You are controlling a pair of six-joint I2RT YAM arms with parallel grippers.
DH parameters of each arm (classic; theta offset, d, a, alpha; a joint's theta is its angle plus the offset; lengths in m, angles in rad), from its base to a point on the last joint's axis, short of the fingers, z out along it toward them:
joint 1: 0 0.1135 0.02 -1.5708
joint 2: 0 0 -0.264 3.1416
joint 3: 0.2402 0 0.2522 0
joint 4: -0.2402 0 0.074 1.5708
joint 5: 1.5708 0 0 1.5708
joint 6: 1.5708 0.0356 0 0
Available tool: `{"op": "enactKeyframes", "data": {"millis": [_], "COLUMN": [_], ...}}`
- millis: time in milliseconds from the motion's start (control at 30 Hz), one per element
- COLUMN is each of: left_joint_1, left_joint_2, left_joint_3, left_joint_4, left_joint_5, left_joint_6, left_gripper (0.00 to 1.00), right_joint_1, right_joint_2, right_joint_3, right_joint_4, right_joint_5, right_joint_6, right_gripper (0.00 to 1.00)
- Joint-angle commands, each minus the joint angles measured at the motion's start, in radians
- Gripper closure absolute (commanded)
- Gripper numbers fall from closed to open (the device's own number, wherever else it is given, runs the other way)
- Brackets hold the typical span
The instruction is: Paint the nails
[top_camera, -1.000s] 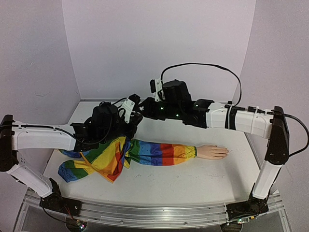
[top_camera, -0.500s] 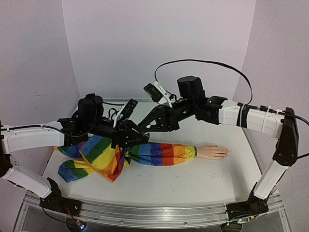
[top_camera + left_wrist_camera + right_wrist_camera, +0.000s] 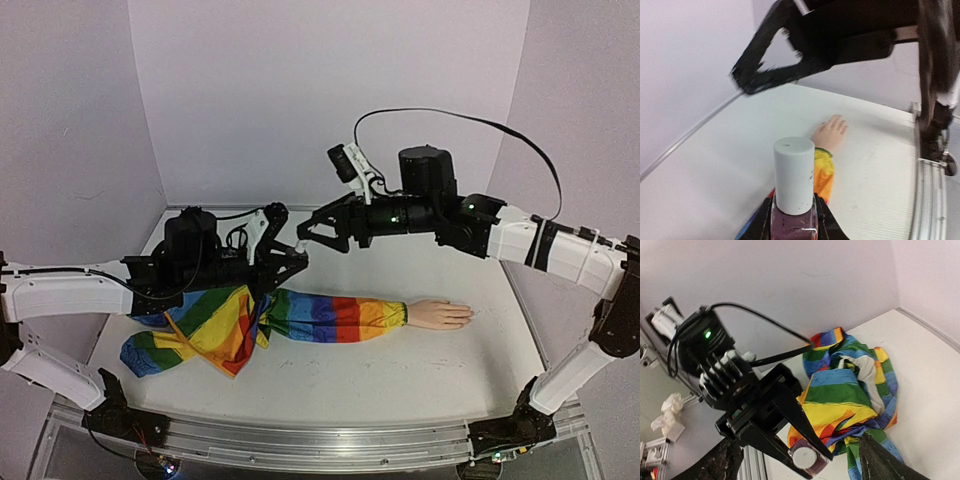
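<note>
Nails (on peach hand) lie untouched; left gripper pinches polish bottle, right gripper spread.

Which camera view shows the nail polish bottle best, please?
The left wrist view: the polish bottle sits close and centred in the left gripper, white cap and purplish glass plain. The right wrist view shows it small, cap end on. The top view shows only a whitish speck.
</note>
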Motion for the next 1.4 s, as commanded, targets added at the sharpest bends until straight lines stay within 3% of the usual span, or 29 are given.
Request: {"op": "enactKeyframes", "data": {"millis": [0, 200, 367, 433, 833, 1167, 1367], "left_joint_1": [-0.045, -0.069, -0.076, -0.078, -0.08, -0.081, -0.08], "left_joint_2": [-0.029, 0.031, 0.06, 0.062, 0.078, 0.083, 0.065], "left_joint_3": [-0.001, 0.037, 0.059, 0.062, 0.076, 0.076, 0.068], "left_joint_4": [0.066, 0.066, 0.065, 0.065, 0.067, 0.066, 0.065], "left_joint_5": [-0.456, -0.616, -0.654, -0.656, -0.639, -0.645, -0.584], "left_joint_6": [0.121, 0.135, 0.134, 0.132, 0.107, 0.115, 0.103], "left_gripper": [1.0, 1.0, 1.0, 1.0, 1.0, 1.0, 1.0], "right_joint_1": [-0.004, 0.042, 0.063, 0.071, 0.08, 0.087, 0.086], "right_joint_2": [-0.051, 0.026, 0.081, 0.101, 0.209, 0.226, 0.204], "right_joint_3": [0.001, 0.048, 0.089, 0.105, 0.185, 0.165, 0.146], "right_joint_4": [0.011, 0.016, 0.016, 0.016, 0.019, 0.041, 0.061], "right_joint_5": [0.259, 0.351, 0.425, 0.44, 0.414, 0.365, 0.364], "right_joint_6": [0.166, 0.297, 0.358, 0.363, 0.373, 0.392, 0.368], "right_gripper": [0.16, 0.18, 0.32, 0.41, 0.68, 0.72, 0.92]}}
